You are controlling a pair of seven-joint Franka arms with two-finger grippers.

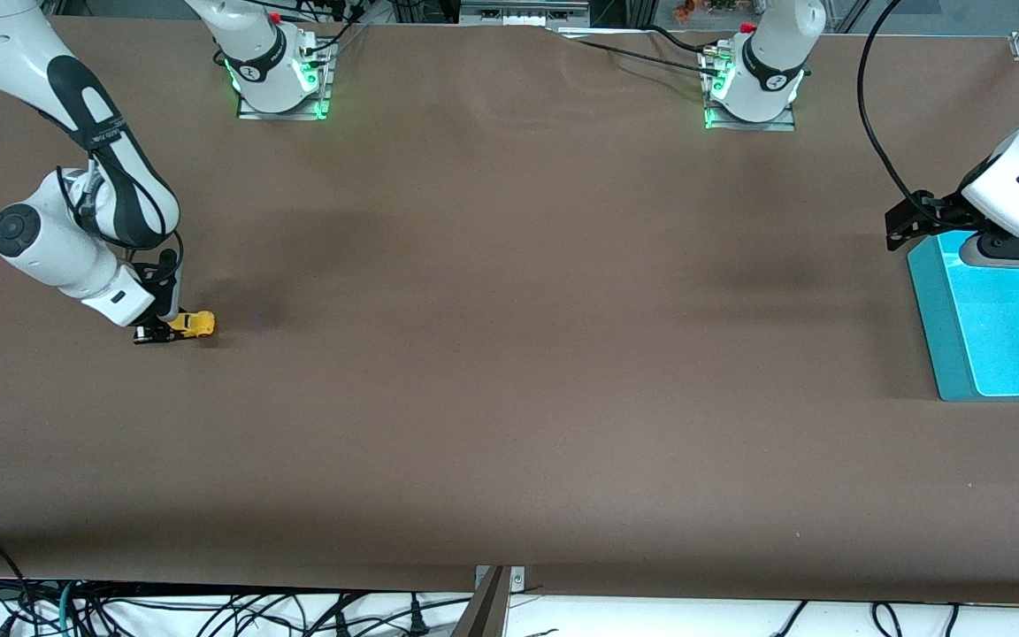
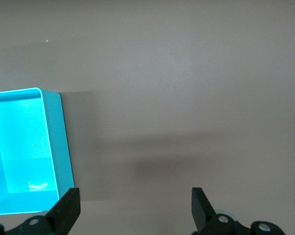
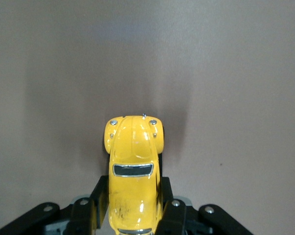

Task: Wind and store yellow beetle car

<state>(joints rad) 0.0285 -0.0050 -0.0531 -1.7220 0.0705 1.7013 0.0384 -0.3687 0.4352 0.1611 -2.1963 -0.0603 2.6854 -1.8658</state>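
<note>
- Right tool point(image 1: 158, 333) sits low at the right arm's end of the tabletop point(image 1: 509, 354), its fingers point(image 3: 170, 215) closed against the sides of the yellow beetle car point(image 3: 133, 169).
- The car rests on the tabletop, its nose sticking out past the fingertips.
- Left tool point(image 2: 135, 208) hangs over the rim of a turquoise bin point(image 1: 943, 327) at the left arm's end, fingers spread wide and holding nothing.

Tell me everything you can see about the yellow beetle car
The yellow beetle car is a tiny glossy toy with a rounded body, dark windscreen and small silver headlights. It sits on the brown table at the right arm's end, its rear clamped between the right gripper fingers, bonnet pointing away from the gripper.
</note>
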